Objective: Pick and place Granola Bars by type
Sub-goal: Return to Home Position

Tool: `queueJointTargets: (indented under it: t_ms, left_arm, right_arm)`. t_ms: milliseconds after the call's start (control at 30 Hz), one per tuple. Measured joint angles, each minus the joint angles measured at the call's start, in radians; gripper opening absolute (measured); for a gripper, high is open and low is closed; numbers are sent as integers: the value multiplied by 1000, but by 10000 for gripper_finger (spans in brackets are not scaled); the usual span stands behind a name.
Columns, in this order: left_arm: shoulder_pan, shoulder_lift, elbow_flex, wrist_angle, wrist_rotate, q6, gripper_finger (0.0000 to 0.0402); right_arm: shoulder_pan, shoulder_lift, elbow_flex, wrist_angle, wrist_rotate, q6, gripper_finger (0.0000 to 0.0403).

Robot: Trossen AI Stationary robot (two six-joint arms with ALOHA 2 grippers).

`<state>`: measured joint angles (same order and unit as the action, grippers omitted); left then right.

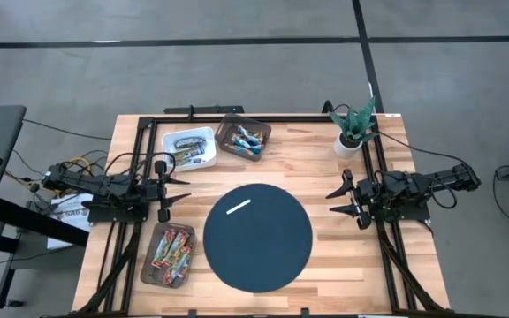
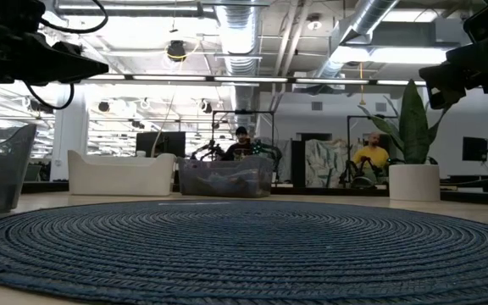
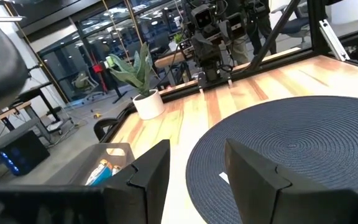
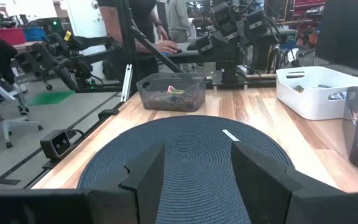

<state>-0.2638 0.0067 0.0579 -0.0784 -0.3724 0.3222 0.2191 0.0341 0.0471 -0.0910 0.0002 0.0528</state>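
Standing at opposite sides of the counter (image 1: 347, 265), left gripper (image 1: 182, 189) and right gripper (image 1: 336, 201) show fingers released and empty, evidently because the Granola Bars (image 1: 170, 252) already lie sorted in three bins (image 1: 210, 132), none on the mat (image 1: 263, 256).

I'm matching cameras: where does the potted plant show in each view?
High view: potted plant, table's far right corner, near the right arm.
Low view: plant at right, beyond the round dark mat.
Left wrist view: plant past the mat, beside the right arm.
Right wrist view: not in it.
Shared landmark: the mat.
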Motion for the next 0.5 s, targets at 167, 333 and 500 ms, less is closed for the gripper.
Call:
queueJointTargets:
  t_ms: [167, 333, 500]
  left_arm:
    - [0, 0, 0, -1, 0, 1, 146]
    - [0, 0, 0, -1, -1, 5, 146]
    - [0, 0, 0, -2, -1, 0, 146]
  right_arm:
    - [0, 0, 0, 0, 0, 0, 177]
    - [0, 0, 0, 0, 0, 0, 177]
    - [0, 0, 0, 0, 0, 0, 177]
